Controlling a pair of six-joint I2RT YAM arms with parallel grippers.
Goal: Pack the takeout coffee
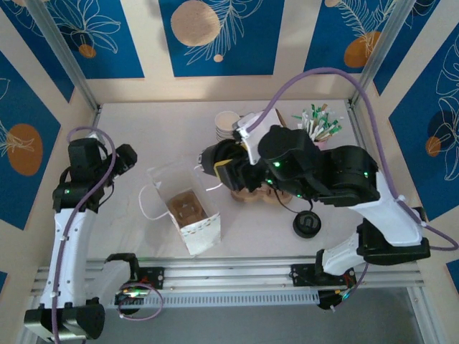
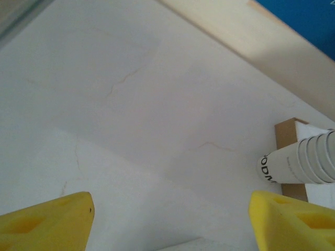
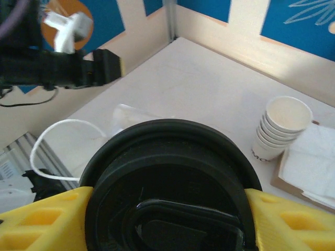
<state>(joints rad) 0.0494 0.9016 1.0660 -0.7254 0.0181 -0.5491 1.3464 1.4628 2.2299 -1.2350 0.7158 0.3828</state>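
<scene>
The packing is judged to be partway done. A lidded coffee cup (image 3: pixel 167 178) is clamped by its black lid between the fingers of the right gripper (image 3: pixel 167 226), but it is not yet set into the cardboard carrier (image 1: pixel 188 208) lying inside the open bag (image 1: pixel 204 233). From above, that gripper is seen just right of the bag's mouth, and a loose lid (image 1: pixel 306 224) is seen on the table (image 1: pixel 143 129). The left gripper (image 2: pixel 170 222) is held wide open and empty over bare tabletop, to the left of the bag. The firm grip on the lid is made plain by the right wrist camera, and the carrier's place by the top view.
</scene>
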